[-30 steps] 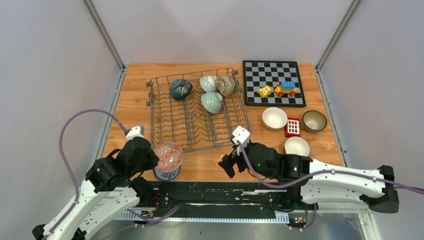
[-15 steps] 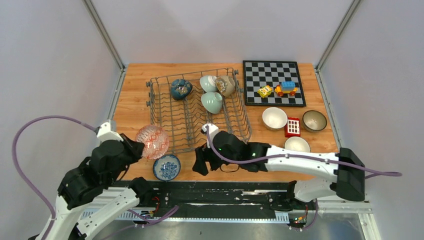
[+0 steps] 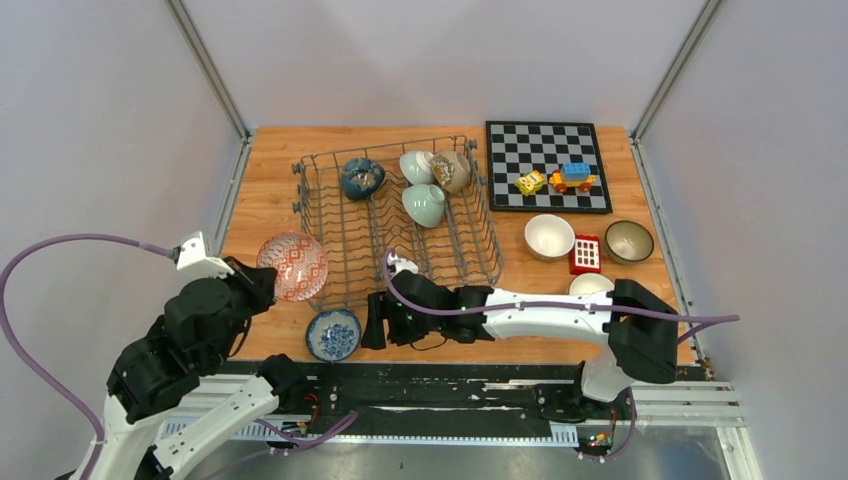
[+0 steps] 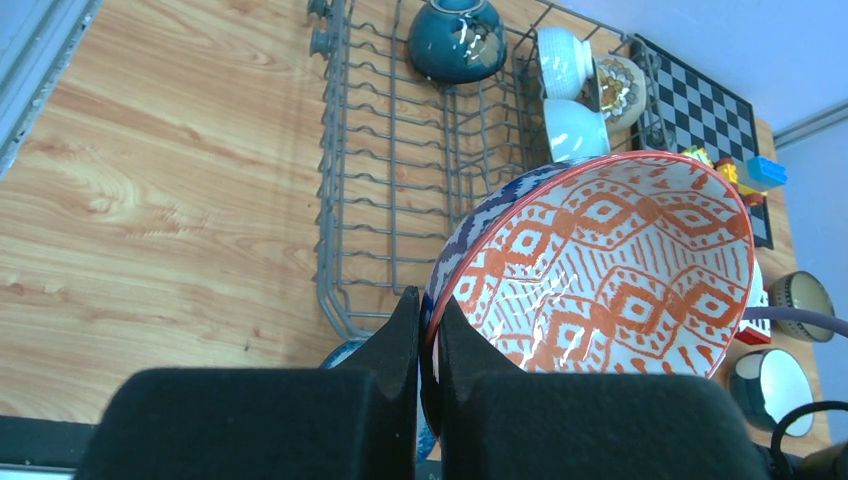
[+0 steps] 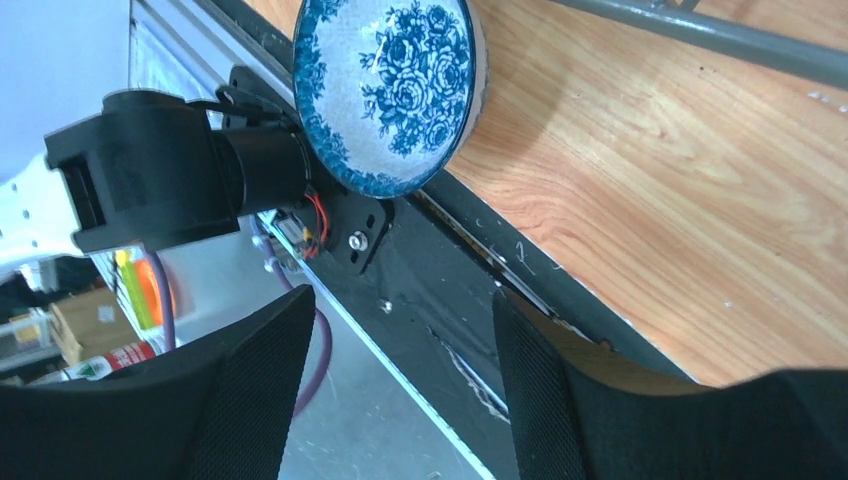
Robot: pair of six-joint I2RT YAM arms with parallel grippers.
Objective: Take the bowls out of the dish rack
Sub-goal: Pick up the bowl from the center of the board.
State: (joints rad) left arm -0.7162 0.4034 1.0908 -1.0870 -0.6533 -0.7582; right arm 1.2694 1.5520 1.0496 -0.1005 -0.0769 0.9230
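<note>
The grey wire dish rack [image 3: 395,220] holds a dark teal bowl [image 3: 361,177], two pale green bowls [image 3: 424,204] and a beige-brown one [image 3: 452,171] at its far end. My left gripper [image 4: 428,315] is shut on the rim of an orange-patterned bowl [image 4: 610,260], which hangs tilted by the rack's near left corner [image 3: 292,266]. A blue-and-white floral bowl [image 3: 333,333] sits upright on the table near the front edge. My right gripper [image 5: 400,300] stands open just right of that floral bowl [image 5: 390,90], nothing between its fingers.
At the back right, a chessboard [image 3: 546,165] carries toy blocks [image 3: 560,180]. In front of it stand a cream bowl [image 3: 549,236], a brown bowl [image 3: 629,240], a red block [image 3: 585,254] and another bowl [image 3: 590,285] partly behind my right arm.
My left arm has carried the orange-patterned bowl up and left, off the floral bowl. My right arm has swung left along the front edge to the floral bowl, its jaws narrowing somewhat.
</note>
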